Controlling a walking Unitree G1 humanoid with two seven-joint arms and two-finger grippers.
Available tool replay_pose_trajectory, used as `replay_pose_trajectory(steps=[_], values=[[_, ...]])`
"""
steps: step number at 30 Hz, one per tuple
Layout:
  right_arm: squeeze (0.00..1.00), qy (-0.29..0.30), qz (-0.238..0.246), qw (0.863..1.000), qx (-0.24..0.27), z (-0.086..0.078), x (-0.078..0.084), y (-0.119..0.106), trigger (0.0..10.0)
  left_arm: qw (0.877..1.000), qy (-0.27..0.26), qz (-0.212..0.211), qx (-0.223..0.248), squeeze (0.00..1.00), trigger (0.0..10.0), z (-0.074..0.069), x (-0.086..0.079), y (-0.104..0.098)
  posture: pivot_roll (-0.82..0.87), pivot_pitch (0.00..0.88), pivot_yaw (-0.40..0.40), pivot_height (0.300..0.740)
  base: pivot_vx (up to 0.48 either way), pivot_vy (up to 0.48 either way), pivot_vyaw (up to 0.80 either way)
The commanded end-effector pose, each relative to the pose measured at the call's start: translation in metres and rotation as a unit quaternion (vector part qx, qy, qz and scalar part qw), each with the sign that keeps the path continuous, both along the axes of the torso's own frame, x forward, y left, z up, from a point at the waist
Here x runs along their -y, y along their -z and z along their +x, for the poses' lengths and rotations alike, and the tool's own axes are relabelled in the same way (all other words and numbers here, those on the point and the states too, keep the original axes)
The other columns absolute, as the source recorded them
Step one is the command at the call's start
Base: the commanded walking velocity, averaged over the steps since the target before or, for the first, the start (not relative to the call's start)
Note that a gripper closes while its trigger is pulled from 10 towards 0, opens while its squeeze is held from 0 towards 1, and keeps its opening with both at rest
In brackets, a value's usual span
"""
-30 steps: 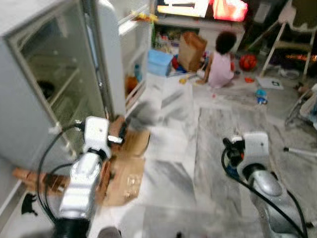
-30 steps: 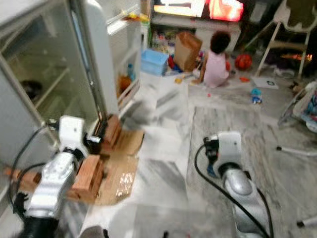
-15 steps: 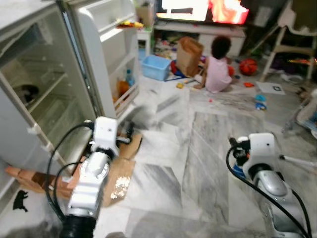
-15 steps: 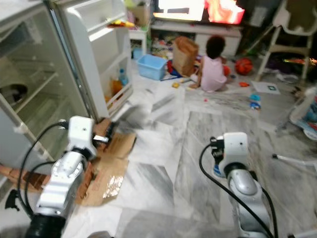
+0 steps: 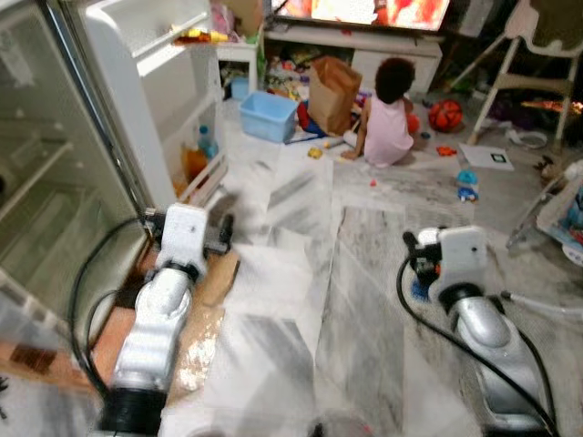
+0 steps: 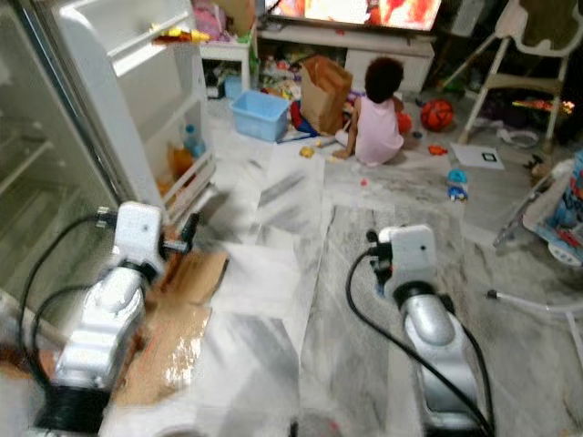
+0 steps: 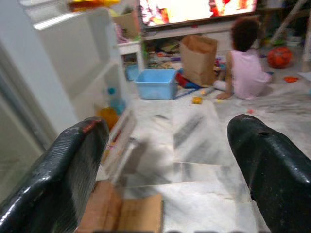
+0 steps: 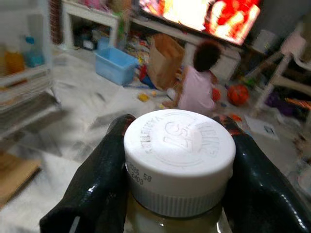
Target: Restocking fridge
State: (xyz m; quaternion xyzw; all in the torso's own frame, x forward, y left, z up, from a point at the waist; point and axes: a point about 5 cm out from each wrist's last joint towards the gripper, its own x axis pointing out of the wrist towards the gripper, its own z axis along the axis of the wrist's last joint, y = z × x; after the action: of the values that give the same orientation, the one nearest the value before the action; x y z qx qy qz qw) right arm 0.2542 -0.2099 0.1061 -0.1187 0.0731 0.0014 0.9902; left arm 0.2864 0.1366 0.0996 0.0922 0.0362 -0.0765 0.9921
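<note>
The fridge (image 5: 55,182) stands open on my left, with glass shelves inside. Its white door (image 5: 159,100) swings out ahead, and a few bottles (image 5: 195,157) sit in its low rack. My left gripper (image 7: 165,160) is held up in front of that door, open, with nothing between its fingers (image 7: 73,165). My right gripper (image 8: 176,133) is shut on a jar with a ribbed white lid (image 8: 179,155), one black finger (image 8: 102,174) on each side of it. In the left eye view the right gripper (image 5: 414,266) hovers over the marble floor, well right of the fridge.
Flattened cardboard (image 5: 196,305) lies on the floor by the fridge. A small person (image 5: 387,114) sits on the floor ahead, among toys, a blue bin (image 5: 270,116), a brown paper bag (image 5: 332,84) and an orange ball (image 5: 444,115). A high chair (image 5: 533,55) stands at right.
The whole picture has shifted, so the camera moved: the fridge slid left and the room came nearer. Both arms have moved too; the jar stays gripped.
</note>
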Motion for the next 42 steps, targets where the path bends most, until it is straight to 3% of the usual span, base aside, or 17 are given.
replay_pose_trajectory(steps=[1, 11, 27, 33, 42], values=[[0.0, -0.035, 0.003, 0.999, 0.037, 0.008, -0.015, -0.014, 10.0, 0.999, -0.031, 0.017, 0.001, 0.0, 10.0, -0.001, -0.016, 0.0, 0.03, 0.0, -0.037, 0.74, 0.48, 0.0, 0.8], [0.0, -0.079, -0.007, 0.994, 0.07, 0.025, -0.025, -0.028, 10.0, 0.998, -0.052, 0.028, -0.01, 0.0, 10.0, 0.0, -0.018, 0.003, 0.03, 0.0, -0.036, 0.74, 0.48, 0.0, 0.8], [0.0, -0.119, -0.013, 0.989, 0.087, 0.03, -0.038, -0.031, 10.0, 0.996, -0.078, 0.031, -0.017, 0.0, 10.0, 0.005, -0.014, -0.001, 0.05, 0.0, -0.035, 0.74, 0.375, -0.242, 0.8], [0.0, -0.123, -0.004, 0.988, 0.094, 0.033, -0.043, -0.034, 10.0, 0.997, -0.077, 0.021, -0.014, 0.0, 10.0, 0.006, -0.009, -0.009, 0.07, 0.0, -0.029, 0.74, 0.041, -0.449, 0.79], [0.0, -0.122, 0.005, 0.987, 0.1, 0.04, -0.042, -0.038, 10.0, 0.996, -0.082, 0.024, -0.027, 0.0, 10.0, 0.0, -0.01, -0.006, 0.07, 0.0, -0.03, 0.74, 0.0, -0.16, 0.0]])
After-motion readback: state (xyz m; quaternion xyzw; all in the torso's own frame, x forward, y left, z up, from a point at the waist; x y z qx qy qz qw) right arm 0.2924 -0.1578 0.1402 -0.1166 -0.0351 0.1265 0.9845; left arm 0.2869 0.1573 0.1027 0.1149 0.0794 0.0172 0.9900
